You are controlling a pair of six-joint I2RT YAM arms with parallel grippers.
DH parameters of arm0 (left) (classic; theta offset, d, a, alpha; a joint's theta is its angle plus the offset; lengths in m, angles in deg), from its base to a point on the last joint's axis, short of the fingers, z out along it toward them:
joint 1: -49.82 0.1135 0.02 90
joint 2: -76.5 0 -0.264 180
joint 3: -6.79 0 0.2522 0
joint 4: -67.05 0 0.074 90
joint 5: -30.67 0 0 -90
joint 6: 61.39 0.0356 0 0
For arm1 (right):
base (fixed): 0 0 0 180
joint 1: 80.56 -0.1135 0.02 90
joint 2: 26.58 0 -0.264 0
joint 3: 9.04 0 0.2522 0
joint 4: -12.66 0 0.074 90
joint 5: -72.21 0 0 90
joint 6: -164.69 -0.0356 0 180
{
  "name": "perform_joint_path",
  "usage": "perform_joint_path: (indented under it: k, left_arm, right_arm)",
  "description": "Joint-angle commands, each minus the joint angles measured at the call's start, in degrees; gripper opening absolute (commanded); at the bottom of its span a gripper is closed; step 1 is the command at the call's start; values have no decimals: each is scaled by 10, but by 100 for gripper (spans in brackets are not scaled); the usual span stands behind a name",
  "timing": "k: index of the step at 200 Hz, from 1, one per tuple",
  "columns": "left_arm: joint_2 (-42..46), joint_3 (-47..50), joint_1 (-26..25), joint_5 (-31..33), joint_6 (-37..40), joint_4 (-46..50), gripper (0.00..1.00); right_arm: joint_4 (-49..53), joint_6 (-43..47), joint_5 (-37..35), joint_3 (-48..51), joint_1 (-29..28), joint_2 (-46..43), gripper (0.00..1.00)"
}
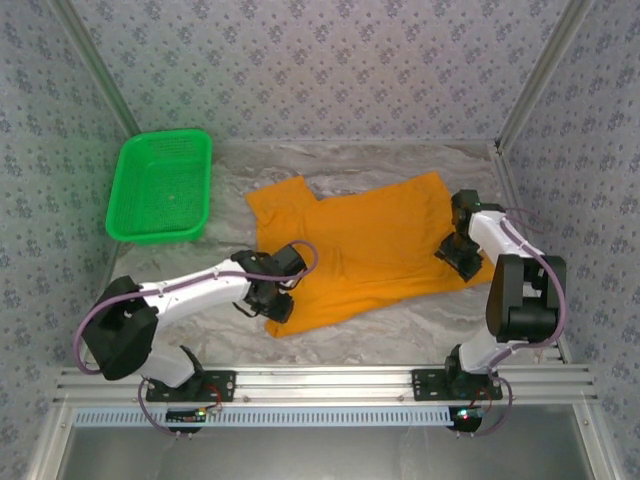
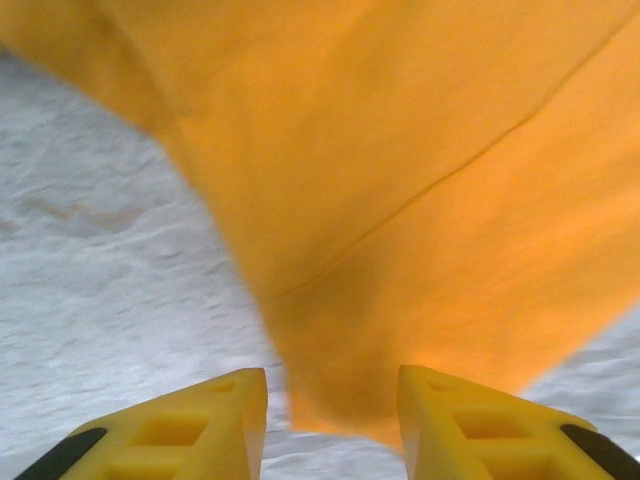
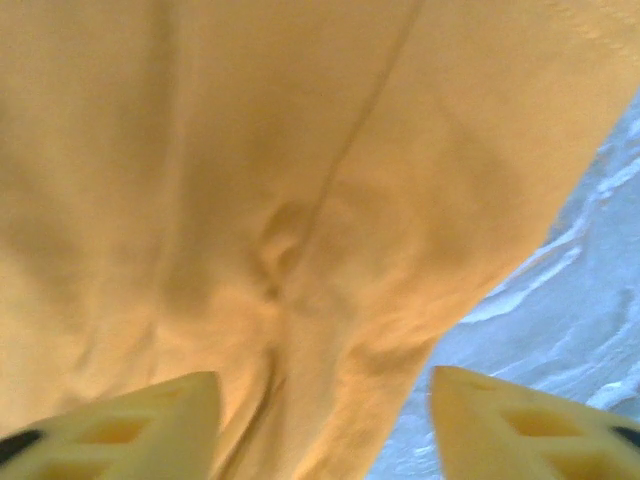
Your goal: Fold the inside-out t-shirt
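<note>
The strip of marbled worktop (image 1: 400,335) just past the arm bases is bare. Beyond it, the left hand (image 1: 272,295) sits at the near left corner of the shirt (image 1: 370,250). In the left wrist view this hand (image 2: 332,378) has its yellow fingers (image 2: 225,420) parted. The shirt (image 2: 420,180) corner reaches down into the gap between them and is not pinched, so the hand is released. Pale worktop (image 2: 100,280) fills the space to its left.

The right hand (image 1: 458,250) rests on the shirt's right edge. In its own view this hand (image 3: 325,375) is spread wide and released, and the cloth (image 3: 250,150) lies across the gap in soft wrinkles. A strip of worktop (image 3: 590,300) shows to the right.

The shirt lies mid-worktop between the two hands, mostly flat and plain orange-yellow. One sleeve points to the far left, and a thin seam line runs across the fabric. Its near hem slants from the left hand up toward the right hand.

There is open worktop along the near side and behind the shirt. The right edge of the shirt lies close to the right wall. A green basket (image 1: 155,237) stands at the far left, just apart from the sleeve. Patterned walls close the far side and both flanks.
</note>
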Motion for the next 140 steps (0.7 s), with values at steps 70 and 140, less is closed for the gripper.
perform_joint_path:
  k: [70,140]
  left_arm:
    - [-27,84,-28,9,-247,-121,34]
    - [185,171,113,136,-236,-9,34]
  right_arm:
    - [-62,-12,-3,57,-67,46,23]
    - [-2,-198,48,188,-236,-58,25]
